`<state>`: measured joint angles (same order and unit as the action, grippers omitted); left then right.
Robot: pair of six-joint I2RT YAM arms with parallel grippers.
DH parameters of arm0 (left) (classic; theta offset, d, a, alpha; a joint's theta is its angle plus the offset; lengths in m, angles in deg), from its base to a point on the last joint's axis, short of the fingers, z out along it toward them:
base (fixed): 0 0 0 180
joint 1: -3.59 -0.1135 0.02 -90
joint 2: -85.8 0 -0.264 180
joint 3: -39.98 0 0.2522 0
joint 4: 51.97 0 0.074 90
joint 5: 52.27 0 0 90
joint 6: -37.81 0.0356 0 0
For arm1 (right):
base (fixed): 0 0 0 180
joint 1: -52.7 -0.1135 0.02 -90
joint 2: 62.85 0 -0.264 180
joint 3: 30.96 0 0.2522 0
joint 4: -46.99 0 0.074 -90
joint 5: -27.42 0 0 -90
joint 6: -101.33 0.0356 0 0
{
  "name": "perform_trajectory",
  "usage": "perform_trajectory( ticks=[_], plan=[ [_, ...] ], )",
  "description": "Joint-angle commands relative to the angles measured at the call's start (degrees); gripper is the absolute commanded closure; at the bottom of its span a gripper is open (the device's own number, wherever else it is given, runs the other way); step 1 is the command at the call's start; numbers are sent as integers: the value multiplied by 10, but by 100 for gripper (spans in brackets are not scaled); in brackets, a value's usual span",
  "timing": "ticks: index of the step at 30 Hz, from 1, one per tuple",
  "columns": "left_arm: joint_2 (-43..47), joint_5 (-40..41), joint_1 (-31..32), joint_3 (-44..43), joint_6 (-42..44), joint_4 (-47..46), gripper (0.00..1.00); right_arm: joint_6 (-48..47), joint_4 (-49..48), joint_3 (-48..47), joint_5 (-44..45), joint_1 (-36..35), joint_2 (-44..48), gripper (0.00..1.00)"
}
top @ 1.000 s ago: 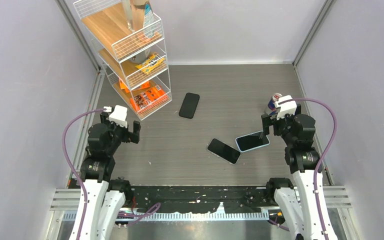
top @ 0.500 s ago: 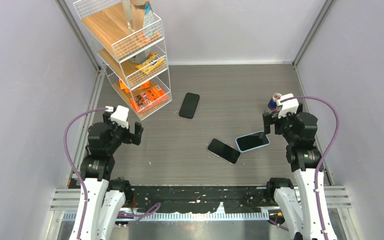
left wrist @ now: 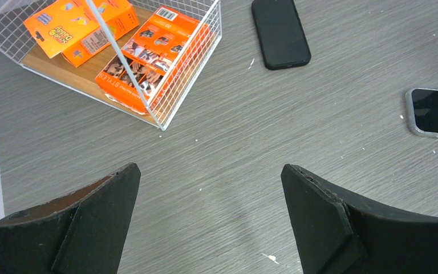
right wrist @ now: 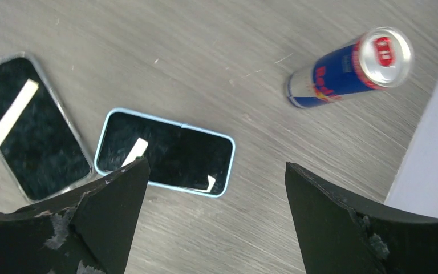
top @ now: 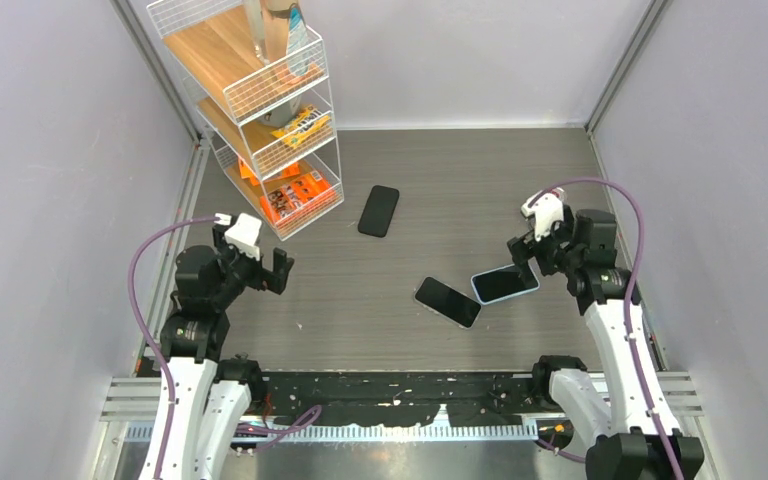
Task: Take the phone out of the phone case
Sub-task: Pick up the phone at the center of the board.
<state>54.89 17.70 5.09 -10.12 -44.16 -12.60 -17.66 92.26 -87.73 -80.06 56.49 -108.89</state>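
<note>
A phone in a light-blue case (top: 505,283) lies screen up on the grey table, right of centre; it also shows in the right wrist view (right wrist: 165,160). Just left of it lies a second phone in a clear grey case (top: 447,301), also in the right wrist view (right wrist: 31,151) and the left wrist view (left wrist: 436,112). A black phone or case (top: 378,210) lies farther back. My right gripper (top: 522,250) is open and empty, above and just behind the blue-cased phone (right wrist: 217,165). My left gripper (top: 275,270) is open and empty over bare table at the left (left wrist: 209,171).
A white wire shelf rack (top: 270,110) with orange snack boxes (left wrist: 148,57) stands at the back left. A blue and silver drink can (right wrist: 348,68) stands near the right wall, behind my right gripper. Grey walls close in both sides.
My right gripper has swung left and tilted down over the blue-cased phone. My left gripper has crept slightly right. The phones have not moved.
</note>
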Motion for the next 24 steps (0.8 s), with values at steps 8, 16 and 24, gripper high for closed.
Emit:
perform_trajectory(
  ticks=[8, 16, 24],
  plan=[
    [-13, -42, -3, -2, 13, -3, 1, -278, 88, 20, 5, -37, -90, 5],
    [-17, -43, -3, -1, 15, -4, 1, -390, 108, 20, 28, -103, -155, 5],
    [-20, -44, -3, 3, 20, -8, 1, -453, 112, -15, 75, -168, -253, 5]
  ],
)
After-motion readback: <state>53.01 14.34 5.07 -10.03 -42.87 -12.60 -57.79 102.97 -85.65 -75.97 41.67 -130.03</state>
